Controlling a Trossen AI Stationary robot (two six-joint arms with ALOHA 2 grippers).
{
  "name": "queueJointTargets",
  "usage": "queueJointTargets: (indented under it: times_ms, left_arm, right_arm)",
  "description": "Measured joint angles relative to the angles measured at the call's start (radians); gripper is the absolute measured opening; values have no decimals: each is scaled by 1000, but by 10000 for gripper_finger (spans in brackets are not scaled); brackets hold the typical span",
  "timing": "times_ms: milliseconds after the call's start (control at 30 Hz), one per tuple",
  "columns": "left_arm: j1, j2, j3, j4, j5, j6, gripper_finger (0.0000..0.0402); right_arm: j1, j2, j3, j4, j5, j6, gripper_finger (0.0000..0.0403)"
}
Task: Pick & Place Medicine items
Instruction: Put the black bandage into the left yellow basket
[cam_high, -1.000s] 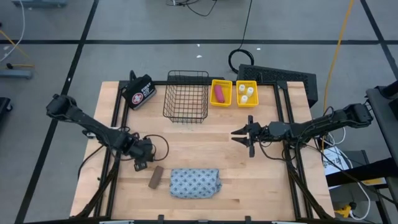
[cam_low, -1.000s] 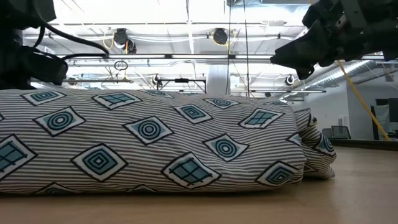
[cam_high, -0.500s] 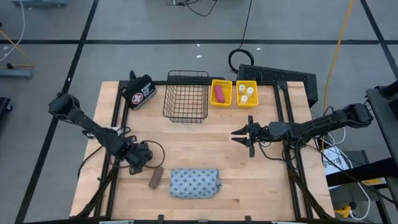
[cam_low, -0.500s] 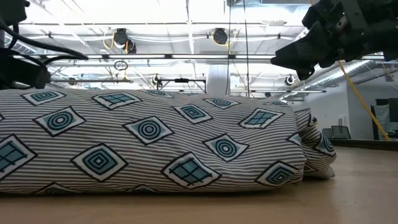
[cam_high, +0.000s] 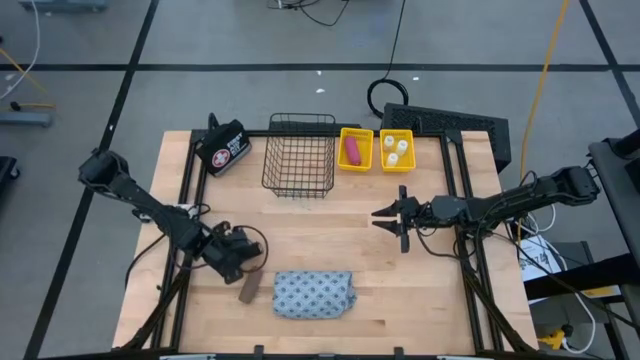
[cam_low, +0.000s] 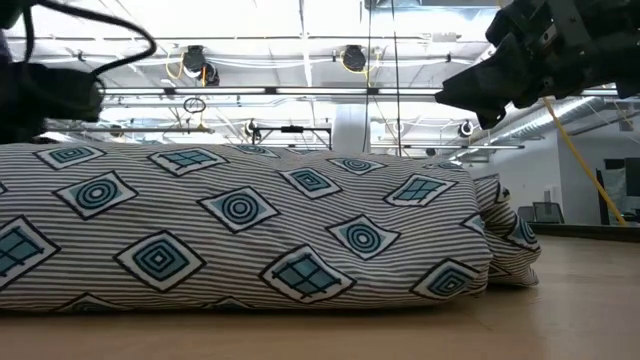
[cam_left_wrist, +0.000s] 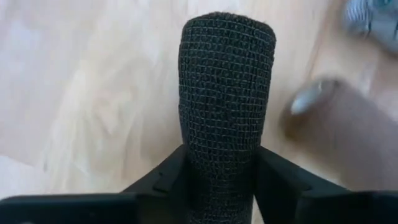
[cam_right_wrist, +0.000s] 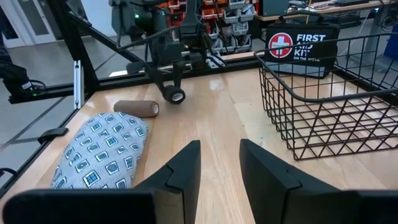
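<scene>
My left gripper (cam_high: 236, 252) is at the table's near left, shut on the small black piece (cam_left_wrist: 226, 87), a mesh-textured roll. The brown bar (cam_high: 250, 285) lies flat just nearer, and the blue-grey patterned pouch (cam_high: 313, 294) lies to its right. The pouch fills the low view (cam_low: 240, 230). My right gripper (cam_high: 386, 215) hovers open and empty at mid-table, its fingers pointing toward the table's left; it shows open in its wrist view (cam_right_wrist: 219, 163). The pink roll (cam_high: 352, 150) and the white bottles (cam_high: 397, 150) lie in two yellow bins. My left gripper pinches the black piece between its two fingers (cam_left_wrist: 168, 180) at its lower end (cam_left_wrist: 221, 163). Most of the piece sticks out past the fingertips. In the right wrist view it hangs under the gripper (cam_right_wrist: 176, 94), close above the tabletop; I cannot tell whether it touches the wood.
A black wire basket (cam_high: 300, 155) stands at the far middle. The black first-aid bag (cam_high: 222, 148) is at its left and the yellow bins (cam_high: 377, 135) at its right. Bare wood lies between the two grippers. Black frame rails run along both table sides.
My left gripper has gone toward the table's near edge onto the black piece, which lay on the wood. It has then shifted a little toward the right edge and turned, with the piece now between its fingers. My right arm has kept still.
</scene>
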Motion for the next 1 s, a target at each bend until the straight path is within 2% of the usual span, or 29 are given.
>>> queueJointTargets:
  times_ms: [167, 267, 367, 433, 533, 733, 833, 1000]
  left_arm:
    - [45, -2, 0, 196, -152, 109, 118]
    - [87, -2, 1, 354, -248, 266, 118]
    - [144, 6, 1, 581, -348, 462, 125]
    - [186, 23, 1, 748, -378, 587, 129]
    - [246, 63, 3, 1005, -358, 720, 130]
    - [327, 219, 3, 1404, -189, 855, 130]
    - [350, 317, 24, 1516, -152, 870, 131]
    - [371, 461, 138, 1566, -107, 891, 131]
  right_arm:
    - [0, 0, 0, 30, 3, 2, 100]
    - [0, 0, 0, 63, 3, 1, 100]
    - [0, 0, 0, 84, 4, 2, 100]
    - [0, 0, 0, 92, 4, 2, 100]
    - [0, 0, 0, 101, 4, 2, 100]
    - [0, 29, 0, 133, 4, 2, 100]
    - [0, 67, 0, 192, 4, 2, 100]
    - [2, 181, 0, 328, -3, 2, 108]
